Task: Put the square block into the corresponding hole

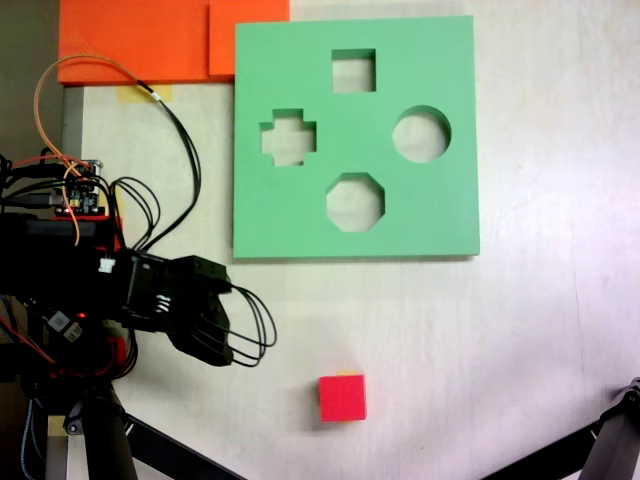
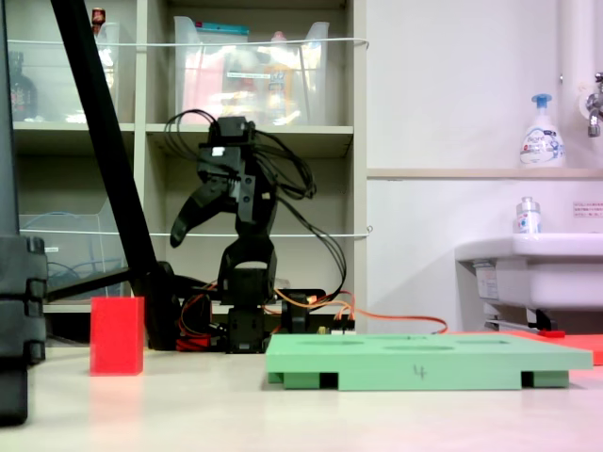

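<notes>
The square block [image 1: 342,397] is a small red foam cube standing alone on the pale table, below the green foam board [image 1: 450,215]; it also shows as the red block [image 2: 117,335] at the left. The corresponding hole [image 1: 353,70] is the square cutout near the board's top edge. My gripper [image 1: 222,345] is black and hangs in the air left of the block, clear of it. In a fixed view the gripper [image 2: 179,235] is raised well above the table, its tip curving down to the left. Its jaws stand part open.
The board [image 2: 424,363] also has cross [image 1: 288,137], round [image 1: 421,134] and octagonal [image 1: 354,201] cutouts. Orange foam sheets [image 1: 150,40] lie at the top left. The arm's base and wires [image 1: 70,200] sit at the left. Black stand legs [image 1: 610,440] cross the bottom corners.
</notes>
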